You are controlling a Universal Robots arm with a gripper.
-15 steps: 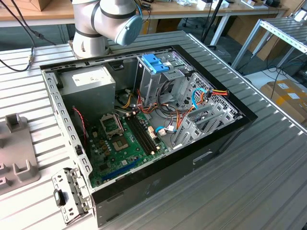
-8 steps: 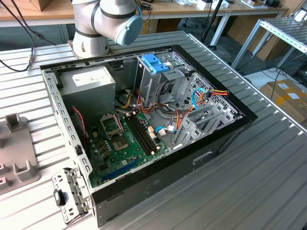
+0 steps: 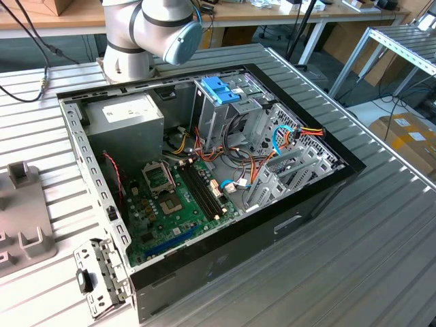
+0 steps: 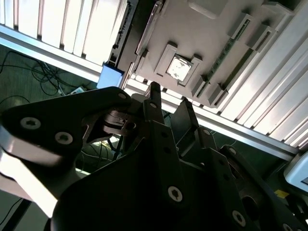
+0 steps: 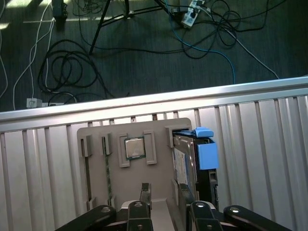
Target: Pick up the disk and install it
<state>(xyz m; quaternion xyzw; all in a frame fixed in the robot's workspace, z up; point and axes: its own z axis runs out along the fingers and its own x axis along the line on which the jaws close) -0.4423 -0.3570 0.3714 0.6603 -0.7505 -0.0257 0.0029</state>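
Case [image 3: 238, 252]: its top was open, so there was room to reach in from above.
Drive cage [image 3: 228, 116]: a blue bracket [image 3: 220, 90] sat on top of it.
Cables [image 3: 262, 167]: a tangle lay just beside the cage, in the way.
Tray [image 5: 96, 139]: the disk [image 5: 207, 156] stood on edge in a side slot, with a tray wall close on one side and open desk [image 5: 260, 159] on the other.
Jaws: apart, near the tray.

Disk [image 5: 206, 155]: 1 | processor chip [image 5: 134, 147]: 1 | grey holder tray [image 5: 122, 187]: 1 | computer case [image 3: 272, 231]: 1 | power supply [image 3: 126, 119]: 1 | claw [image 5: 165, 198]: 1
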